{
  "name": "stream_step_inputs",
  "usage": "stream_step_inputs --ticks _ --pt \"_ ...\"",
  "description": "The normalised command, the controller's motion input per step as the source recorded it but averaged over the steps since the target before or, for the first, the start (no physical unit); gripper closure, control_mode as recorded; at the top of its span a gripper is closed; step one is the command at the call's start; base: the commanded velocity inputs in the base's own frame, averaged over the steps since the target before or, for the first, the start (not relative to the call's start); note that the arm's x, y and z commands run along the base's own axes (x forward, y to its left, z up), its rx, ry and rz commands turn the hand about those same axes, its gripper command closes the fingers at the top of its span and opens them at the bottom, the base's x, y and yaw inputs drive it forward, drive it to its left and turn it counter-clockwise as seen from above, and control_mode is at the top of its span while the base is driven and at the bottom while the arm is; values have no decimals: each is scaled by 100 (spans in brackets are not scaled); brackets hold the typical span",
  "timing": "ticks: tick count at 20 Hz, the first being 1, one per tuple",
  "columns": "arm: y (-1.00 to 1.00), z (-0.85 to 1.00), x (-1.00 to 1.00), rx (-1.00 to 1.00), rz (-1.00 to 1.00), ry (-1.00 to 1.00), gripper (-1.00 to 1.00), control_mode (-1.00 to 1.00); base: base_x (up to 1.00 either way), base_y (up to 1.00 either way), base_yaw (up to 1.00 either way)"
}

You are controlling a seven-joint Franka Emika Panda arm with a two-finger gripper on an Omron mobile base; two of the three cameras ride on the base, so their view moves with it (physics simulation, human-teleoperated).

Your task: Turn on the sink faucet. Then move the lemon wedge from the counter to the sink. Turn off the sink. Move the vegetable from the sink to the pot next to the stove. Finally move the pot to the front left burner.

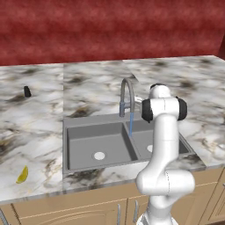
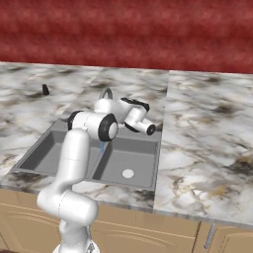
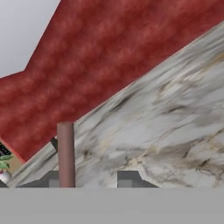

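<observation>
The tiny yellow crescent lemon wedge [image 1: 22,175] is seen on the veined marble counter [image 1: 35,127] at about eight o'clock from the grey double-basin sink [image 1: 94,140]. Water is seen running from the grey gooseneck faucet [image 1: 126,94] at the sink's twelve o'clock. The two-finger gripper [image 3: 89,180] is held beside the faucet, fingertips parted, a brownish rod between them; farther back, at ten o'clock, a small black cone [image 1: 27,91] is seen.

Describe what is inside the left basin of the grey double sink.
The left basin of the grey rectangular double-basin sink holds a white round drain and nothing else. A thin blue stream of water falls from the grey metal gooseneck faucet near the divider. The white arm covers part of the right basin.
</observation>
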Motion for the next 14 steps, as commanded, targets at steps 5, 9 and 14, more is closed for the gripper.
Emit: stream_step_inputs --ticks 5,9,14 --pt "-13 18 -29 3 0 -5 -100 -100 0 0 0" --pt "-34 46 -33 1 0 -5 -100 -100 0 0 0" --pt "-21 69 -35 0 -1 -4 -100 -100 0 0 0"
